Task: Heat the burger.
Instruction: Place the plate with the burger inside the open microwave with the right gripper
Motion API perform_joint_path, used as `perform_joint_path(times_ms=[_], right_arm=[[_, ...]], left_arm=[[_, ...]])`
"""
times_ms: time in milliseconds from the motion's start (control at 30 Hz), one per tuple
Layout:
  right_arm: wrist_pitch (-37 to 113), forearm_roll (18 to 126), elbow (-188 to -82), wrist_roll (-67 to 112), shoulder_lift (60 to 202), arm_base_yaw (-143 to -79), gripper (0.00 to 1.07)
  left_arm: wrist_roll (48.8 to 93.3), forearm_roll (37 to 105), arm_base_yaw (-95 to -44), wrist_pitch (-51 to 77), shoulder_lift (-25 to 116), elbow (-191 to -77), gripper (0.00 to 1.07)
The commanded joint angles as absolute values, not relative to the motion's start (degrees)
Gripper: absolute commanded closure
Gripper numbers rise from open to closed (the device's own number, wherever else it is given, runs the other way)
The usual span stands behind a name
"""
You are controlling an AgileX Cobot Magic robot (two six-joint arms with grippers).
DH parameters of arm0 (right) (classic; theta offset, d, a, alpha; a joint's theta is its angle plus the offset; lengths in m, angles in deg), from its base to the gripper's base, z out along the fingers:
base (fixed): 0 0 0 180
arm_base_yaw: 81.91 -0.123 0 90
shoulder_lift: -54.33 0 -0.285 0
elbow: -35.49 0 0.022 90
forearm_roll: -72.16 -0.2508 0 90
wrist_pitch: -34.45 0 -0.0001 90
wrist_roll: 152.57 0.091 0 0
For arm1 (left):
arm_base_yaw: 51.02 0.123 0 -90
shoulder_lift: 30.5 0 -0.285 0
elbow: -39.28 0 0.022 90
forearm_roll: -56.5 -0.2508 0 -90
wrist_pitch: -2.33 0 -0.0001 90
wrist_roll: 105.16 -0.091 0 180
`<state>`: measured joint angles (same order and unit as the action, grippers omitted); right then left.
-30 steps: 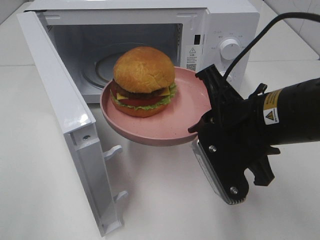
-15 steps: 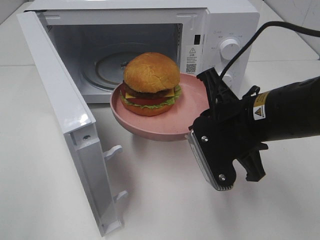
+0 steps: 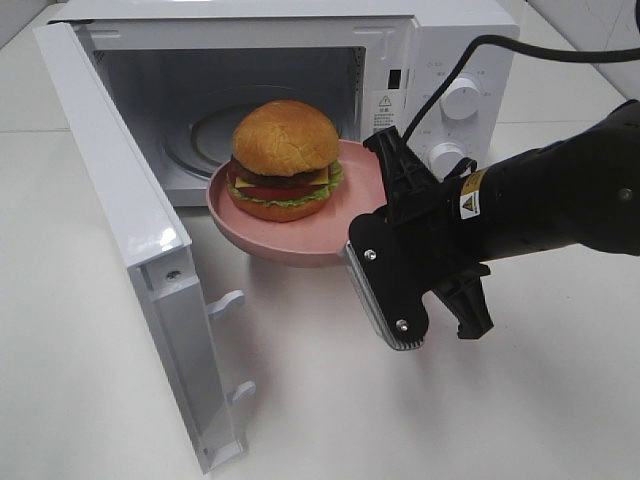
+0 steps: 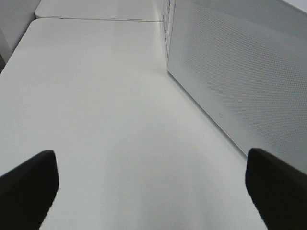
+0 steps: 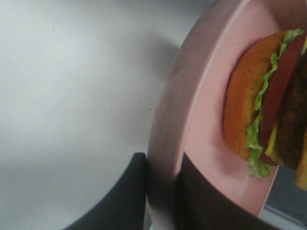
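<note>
At the right of the scene, the black right gripper (image 3: 380,215) is clamped on the rim of a round pink plate (image 3: 300,238), with a finger on either face of that rim. The plate hangs clear of the white table (image 3: 90,400), at the mouth of the boxy white microwave (image 3: 450,40). A round burger (image 3: 285,160) with a glossy golden bun, dark patty, cheese, tomato and lettuce sits on the plate, on the side away from the fingers. The microwave's white door (image 3: 130,230) stands swung wide. The left gripper (image 4: 153,187) hovers over the table, jaws spread, holding nothing.
</note>
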<state>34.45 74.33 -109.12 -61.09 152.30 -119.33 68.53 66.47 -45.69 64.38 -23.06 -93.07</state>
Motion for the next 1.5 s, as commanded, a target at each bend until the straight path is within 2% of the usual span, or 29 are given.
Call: perform_joint_path(times_ms=[33,900,1500], right_arm=[[40.0,74.5,-110.8,-61.5,152.5,-119.1,1.00],[39.9,76.0,-120.5,-60.6,160.5,-119.1,0.99],[39.9,77.1,-123.4,-59.9,162.6,-119.0,0.98]], left_arm=[[68.8,66.6,-45.5,63.6,-23.7,-93.0,0.09],[68.7,66.6,-45.5,63.6,-23.7,-93.0,0.09],[68.7,66.6,-45.5,63.6,-23.7,-93.0,0.09]])
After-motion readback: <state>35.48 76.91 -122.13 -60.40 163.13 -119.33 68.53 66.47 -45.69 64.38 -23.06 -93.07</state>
